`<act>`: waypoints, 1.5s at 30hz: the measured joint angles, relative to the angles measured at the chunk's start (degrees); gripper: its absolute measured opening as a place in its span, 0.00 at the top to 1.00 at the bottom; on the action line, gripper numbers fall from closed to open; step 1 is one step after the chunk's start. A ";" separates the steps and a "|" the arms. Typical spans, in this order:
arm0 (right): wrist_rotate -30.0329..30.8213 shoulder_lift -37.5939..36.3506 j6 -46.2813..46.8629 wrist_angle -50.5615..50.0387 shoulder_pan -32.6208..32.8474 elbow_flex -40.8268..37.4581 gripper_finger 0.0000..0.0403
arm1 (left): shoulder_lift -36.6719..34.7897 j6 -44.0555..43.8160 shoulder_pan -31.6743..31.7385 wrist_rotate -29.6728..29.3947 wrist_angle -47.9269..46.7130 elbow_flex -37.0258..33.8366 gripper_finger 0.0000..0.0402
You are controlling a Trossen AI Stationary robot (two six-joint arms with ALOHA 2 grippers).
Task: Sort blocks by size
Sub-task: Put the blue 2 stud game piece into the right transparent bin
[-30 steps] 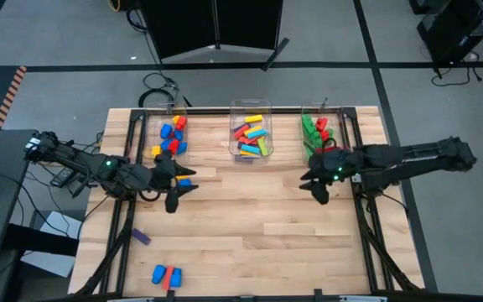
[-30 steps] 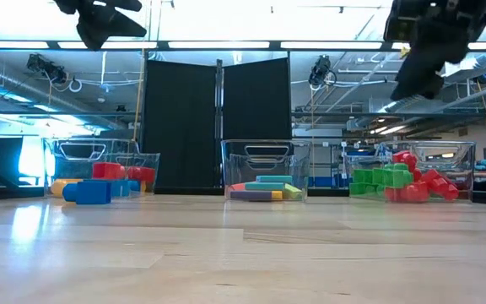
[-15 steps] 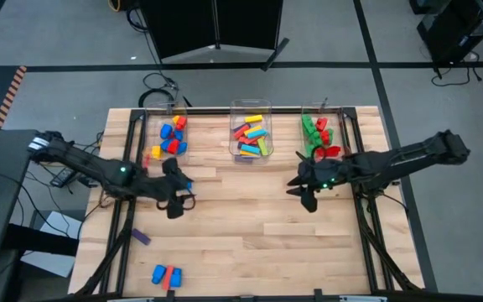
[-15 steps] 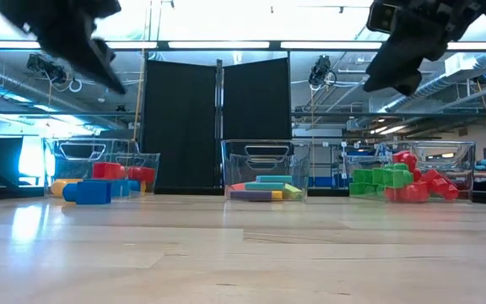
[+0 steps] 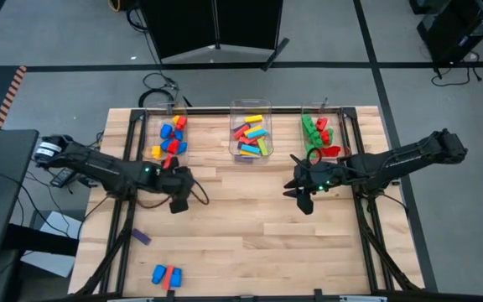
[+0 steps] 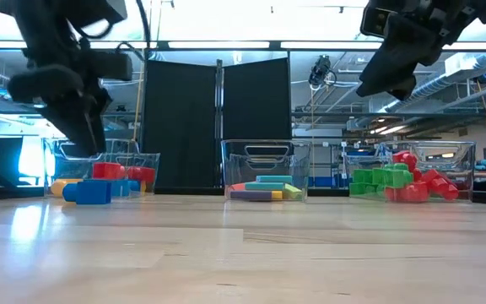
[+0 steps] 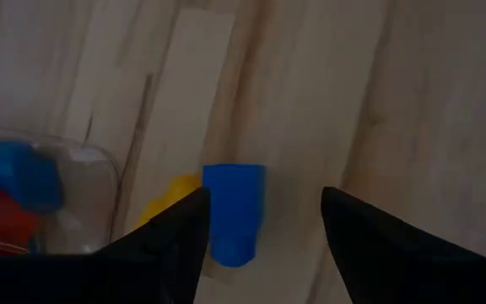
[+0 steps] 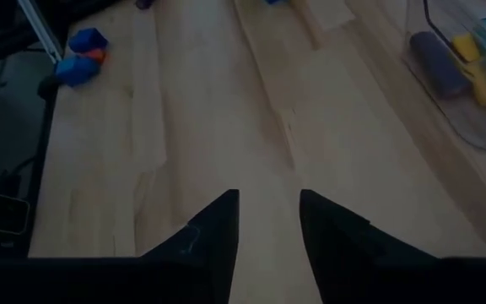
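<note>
the left tool [image 5: 177, 201] hung released above a blue block [image 7: 233, 211] beside a yellow one [image 7: 169, 196]; the right tool [image 5: 303, 199] hovered empty, slightly parted, over the bare counter [image 5: 250, 226]. three clear bins [image 5: 251, 134] lined the far edge.

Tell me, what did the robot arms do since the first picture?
The left gripper dropped low over the table, open above the loose blue block. The right gripper slid away from the right bin toward the table's middle, holding nothing. The bins and blocks stayed put.
</note>
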 joint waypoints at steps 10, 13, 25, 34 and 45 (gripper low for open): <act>0.00 0.04 0.00 1.63 0.01 0.00 0.66 | 5.78 4.23 9.84 7.88 1.23 0.00 0.42; -0.01 0.04 0.00 1.64 0.00 0.00 0.66 | 7.70 4.26 11.45 9.91 1.65 0.00 0.42; -0.05 0.04 -0.48 1.63 0.00 0.00 0.67 | 16.32 3.94 12.38 19.93 4.55 0.00 0.42; -0.40 0.04 -0.63 1.61 0.00 0.00 0.67 | 17.69 2.19 12.22 21.76 5.24 0.20 0.47; -0.43 0.04 -1.94 1.61 0.00 0.00 0.67 | 17.72 -1.32 12.11 22.03 3.93 0.36 0.67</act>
